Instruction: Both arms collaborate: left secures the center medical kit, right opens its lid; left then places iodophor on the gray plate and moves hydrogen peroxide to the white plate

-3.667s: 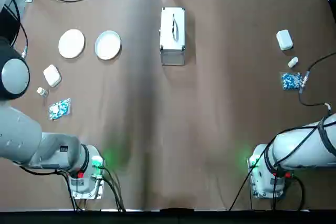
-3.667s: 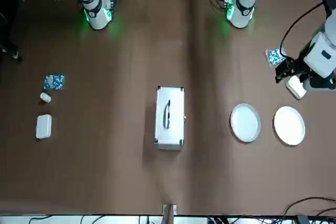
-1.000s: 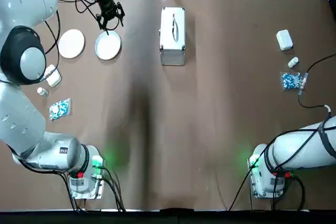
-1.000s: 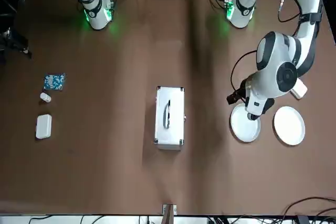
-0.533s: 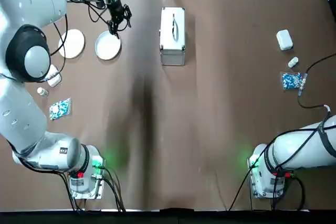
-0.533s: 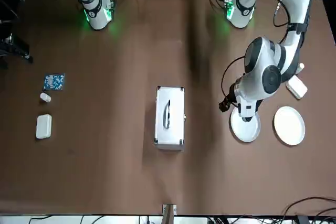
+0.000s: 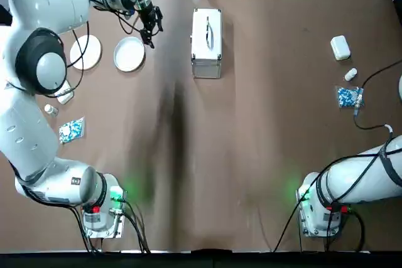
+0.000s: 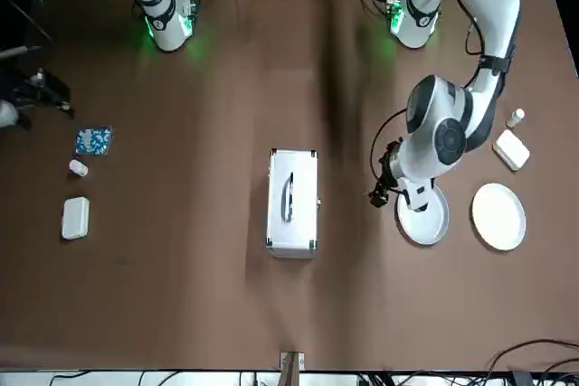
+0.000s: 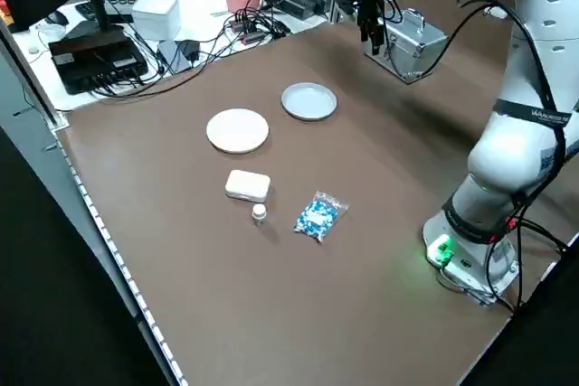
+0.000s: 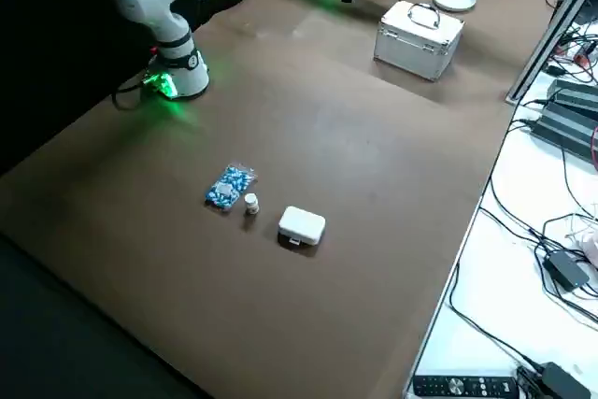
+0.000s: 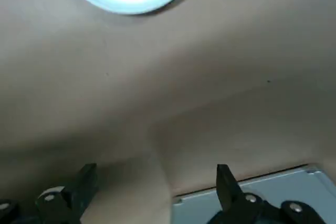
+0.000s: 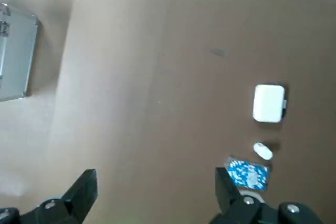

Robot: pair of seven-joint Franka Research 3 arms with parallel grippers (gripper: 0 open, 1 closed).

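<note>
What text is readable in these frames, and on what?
"FRANKA" type lettering: runs along the left arm's link in the left side view, too small to read for sure.
Medical kit: no label visible.
Blue packets: print too blurred to read.

At centre frame you see the medical kit (image 7: pixel 206 42), a case of brushed silver metal with brighter corner fittings, its lid (image 7: pixel 206 28) carrying a slim metal handle. It sits on a matt brown table covering (image 7: pixel 251 142) that looks like cloth or paper, faintly creased. At upper left, the gray plate (image 7: pixel 129 54) shows a smooth, slightly glossy finish; the white plate (image 7: pixel 86 51) beside it looks smooth and matt. The robot arm (image 7: pixel 44 4) wears glossy white plastic shells.
</note>
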